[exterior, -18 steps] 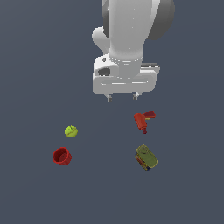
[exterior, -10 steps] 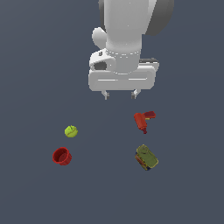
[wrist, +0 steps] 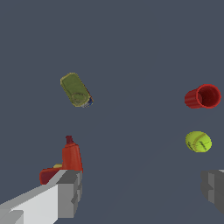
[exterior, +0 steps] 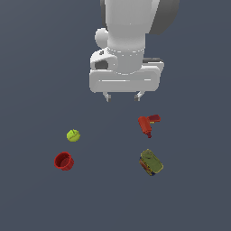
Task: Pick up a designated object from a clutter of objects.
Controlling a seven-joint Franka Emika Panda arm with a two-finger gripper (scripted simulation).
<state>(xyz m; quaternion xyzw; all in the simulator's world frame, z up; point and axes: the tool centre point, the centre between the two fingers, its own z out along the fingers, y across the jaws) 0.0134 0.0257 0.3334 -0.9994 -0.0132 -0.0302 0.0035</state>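
The olive-green block lies flat on the grey floor at the exterior view's lower right; it also shows in the wrist view. My gripper hangs open and empty well above the floor, up and to the exterior view's left of the block. Its two grey fingertips show far apart in the wrist view. The red drill-shaped tool lies between gripper and block. The yellow-green ball and the red cup lie at the exterior view's left.
The four items lie apart on a plain dark grey floor. In the wrist view the drill sits beside one fingertip, with the cup and the ball near the other.
The arm has risen a little and shifted slightly toward the exterior view's left. The fingers stay open. None of the objects has moved.
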